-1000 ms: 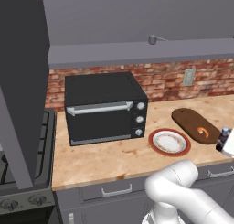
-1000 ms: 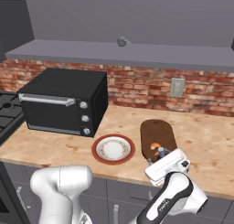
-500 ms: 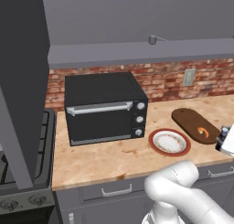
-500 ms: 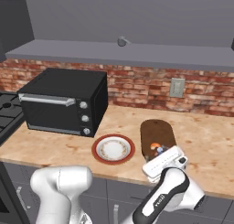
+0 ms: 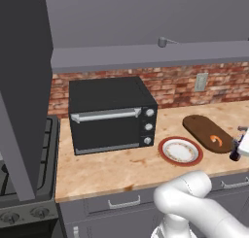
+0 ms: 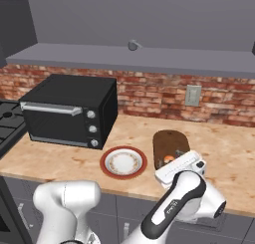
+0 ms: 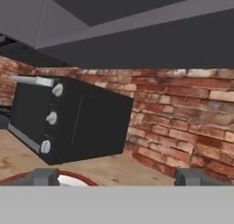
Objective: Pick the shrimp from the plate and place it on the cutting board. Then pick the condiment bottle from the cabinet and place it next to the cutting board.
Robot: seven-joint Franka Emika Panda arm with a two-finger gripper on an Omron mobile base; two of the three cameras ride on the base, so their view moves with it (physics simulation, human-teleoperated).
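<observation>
Shrimp (image 5: 217, 141) lies curled and orange on the near half of the cutting board (image 5: 204, 130), a dark brown oblong board with rounded ends that sits on the bench (image 5: 116, 166) below the brick wall. Just beside the board, toward the oven, rests the plate (image 5: 180, 151), round and white with a red-brown rim; the 2 look close together, though whether they touch cannot be told. In the right base view the shrimp (image 6: 169, 158) shows at the board's near end, right at the edge of the white hand body. A black toaster oven (image 5: 112, 113) with 3 knobs stands further along the bench, well apart from the board. Above, the cabinet (image 6: 129, 56) runs as a long grey ledge with a small grey knob-like fitting on it.

The hand (image 7: 117, 178) hangs low near the board's near end, and its 2 dark fingertips (image 7: 43, 177) stand wide apart with nothing between them; the hand view looks past the plate's rim toward the oven and the bricks.
</observation>
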